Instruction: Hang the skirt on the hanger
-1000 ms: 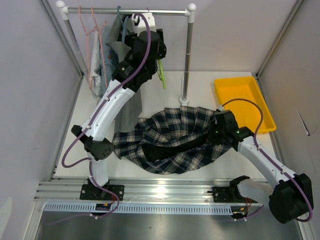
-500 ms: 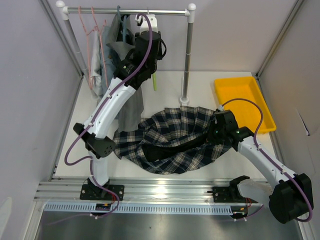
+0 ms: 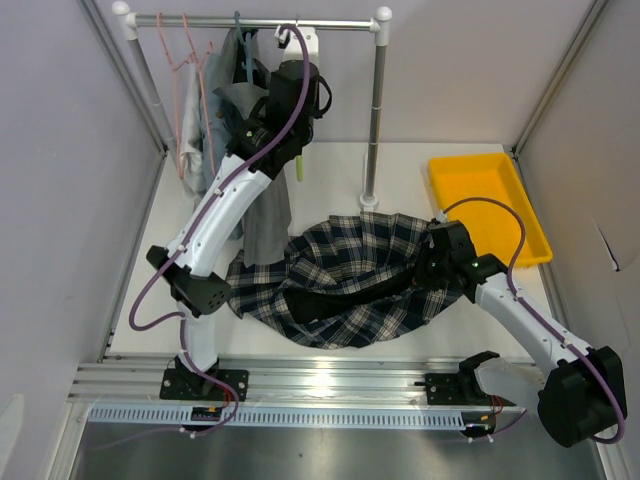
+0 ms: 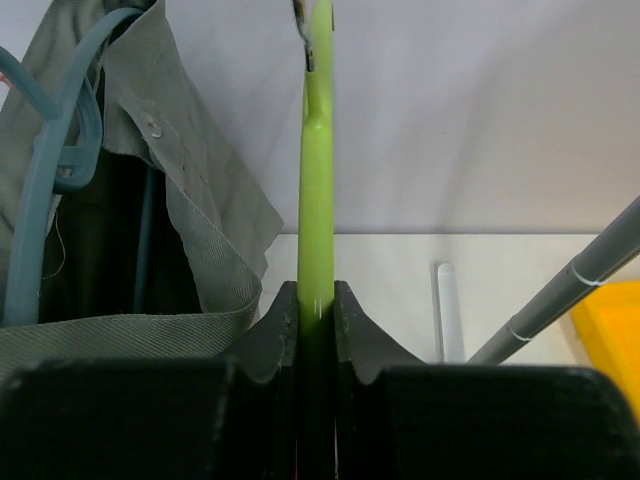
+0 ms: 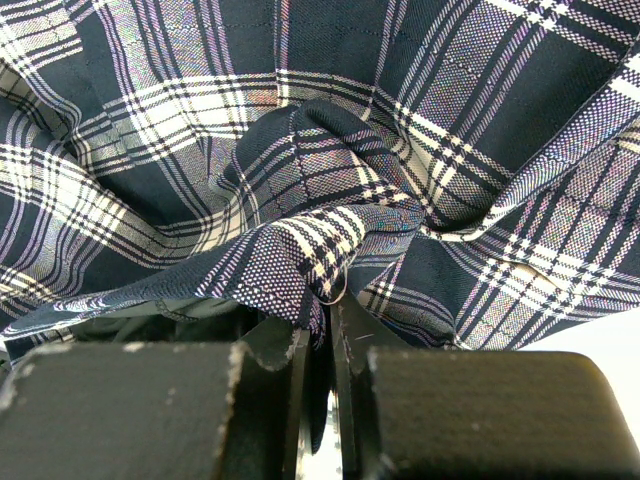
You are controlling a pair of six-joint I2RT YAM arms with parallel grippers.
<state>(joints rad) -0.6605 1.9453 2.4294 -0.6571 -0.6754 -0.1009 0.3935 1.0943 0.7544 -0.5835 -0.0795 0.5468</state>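
The dark plaid skirt (image 3: 350, 270) lies crumpled on the white table. My right gripper (image 3: 438, 262) rests at its right edge, shut on a fold of the plaid cloth (image 5: 300, 250), with that gripper (image 5: 318, 335) pinching the hem between its jaws. A lime green hanger (image 3: 298, 165) hangs below the clothes rail at the back. My left gripper (image 3: 296, 148) is raised to it and shut on its thin green bar (image 4: 316, 180), which runs straight up from between the jaws of this gripper (image 4: 316, 292). The hanger's hook end is hidden behind the arm in the top view.
A clothes rail (image 3: 260, 22) spans the back, with pink hangers (image 3: 185, 80) and a grey garment (image 3: 225, 105) on a blue hanger (image 4: 45, 170). The rail's upright post (image 3: 376, 110) stands behind the skirt. A yellow tray (image 3: 490, 195) sits at the back right.
My left gripper has closed on the green hanger, which swung from slanting right to hanging nearly straight, a little to the left. The right arm and skirt have not moved.
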